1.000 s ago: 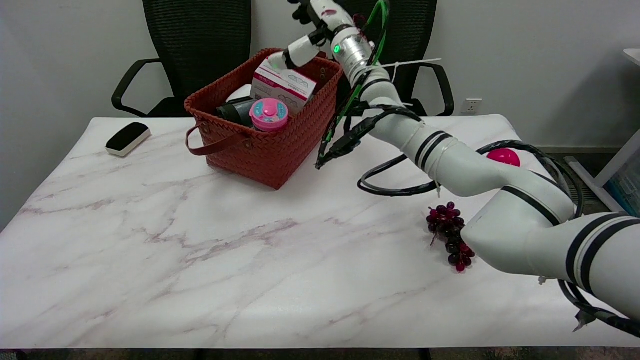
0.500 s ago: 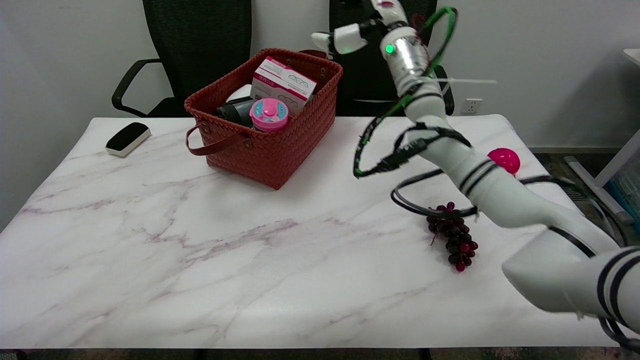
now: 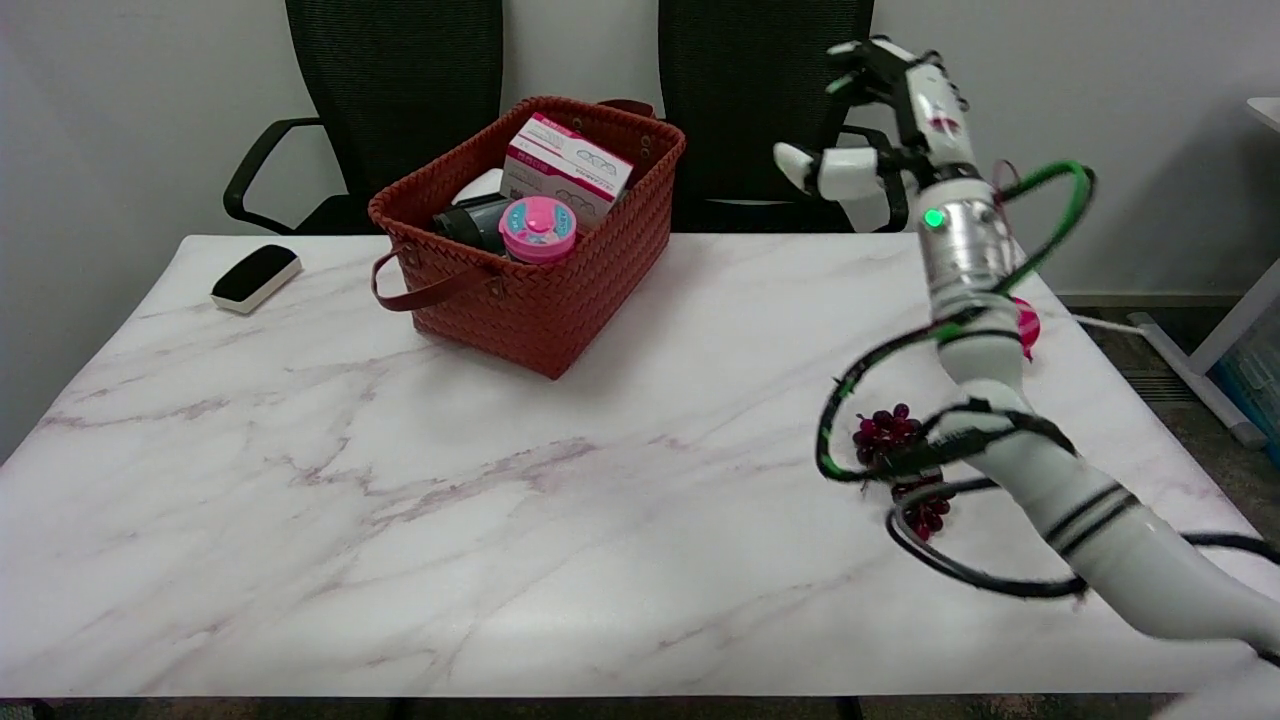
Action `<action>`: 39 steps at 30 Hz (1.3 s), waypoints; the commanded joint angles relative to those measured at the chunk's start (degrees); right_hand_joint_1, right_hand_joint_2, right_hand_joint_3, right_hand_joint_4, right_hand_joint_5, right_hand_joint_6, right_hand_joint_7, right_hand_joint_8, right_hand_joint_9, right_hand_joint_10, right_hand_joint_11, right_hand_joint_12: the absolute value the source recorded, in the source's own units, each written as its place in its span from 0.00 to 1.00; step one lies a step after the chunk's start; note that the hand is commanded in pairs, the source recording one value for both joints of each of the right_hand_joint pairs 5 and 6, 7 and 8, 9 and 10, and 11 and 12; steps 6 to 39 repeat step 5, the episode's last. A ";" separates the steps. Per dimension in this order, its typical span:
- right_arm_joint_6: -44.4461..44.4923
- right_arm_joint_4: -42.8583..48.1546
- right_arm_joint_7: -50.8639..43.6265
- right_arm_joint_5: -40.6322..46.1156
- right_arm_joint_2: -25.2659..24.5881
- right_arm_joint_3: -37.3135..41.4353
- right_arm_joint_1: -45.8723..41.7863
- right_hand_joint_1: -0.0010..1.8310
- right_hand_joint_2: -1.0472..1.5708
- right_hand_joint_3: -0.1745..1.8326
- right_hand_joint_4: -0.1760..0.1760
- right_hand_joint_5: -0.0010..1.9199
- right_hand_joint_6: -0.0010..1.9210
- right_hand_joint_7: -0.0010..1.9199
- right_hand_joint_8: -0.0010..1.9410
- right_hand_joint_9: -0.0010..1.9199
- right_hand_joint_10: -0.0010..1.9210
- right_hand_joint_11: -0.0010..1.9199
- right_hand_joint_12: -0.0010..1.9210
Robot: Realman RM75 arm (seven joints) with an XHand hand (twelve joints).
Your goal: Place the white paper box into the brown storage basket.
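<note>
Robot hand [image 3: 885,120] hangs spread and empty, well right of your box [image 3: 566,170], which lies tilted in the basket [image 3: 540,300].

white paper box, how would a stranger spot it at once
Find the brown woven storage basket at the marble table's far side. The white paper box leans at its back, above a round pink-lidded container; only it is rectangular, with a pink stripe.

– What rests on the white marble-patterned table [image 3: 420,520]?
– A brown woven storage basket [image 3: 540,300], a black-and-white eraser block [image 3: 255,277], dark red plastic grapes [image 3: 895,450] (partly behind cables), and a pink ball [image 3: 1025,325].
</note>
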 commanded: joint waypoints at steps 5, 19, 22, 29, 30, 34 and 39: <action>24.84 11.49 14.72 -0.38 3.94 4.69 -31.71 0.61 0.50 0.48 0.50 0.28 0.28 0.41 0.40 0.34 0.34 0.25 0.25; 24.84 11.49 14.72 -0.38 3.94 4.69 -31.71 0.61 0.50 0.48 0.50 0.28 0.28 0.41 0.40 0.34 0.34 0.25 0.25; 24.84 11.49 14.72 -0.38 3.94 4.69 -31.71 0.61 0.50 0.48 0.50 0.28 0.28 0.41 0.40 0.34 0.34 0.25 0.25; 24.84 11.49 14.72 -0.38 3.94 4.69 -31.71 0.61 0.50 0.48 0.50 0.28 0.28 0.41 0.40 0.34 0.34 0.25 0.25; 24.84 11.49 14.72 -0.38 3.94 4.69 -31.71 0.61 0.50 0.48 0.50 0.28 0.28 0.41 0.40 0.34 0.34 0.25 0.25; 24.84 11.49 14.72 -0.38 3.94 4.69 -31.71 0.61 0.50 0.48 0.50 0.28 0.28 0.41 0.40 0.34 0.34 0.25 0.25; 24.84 11.49 14.72 -0.38 3.94 4.69 -31.71 0.61 0.50 0.48 0.50 0.28 0.28 0.41 0.40 0.34 0.34 0.25 0.25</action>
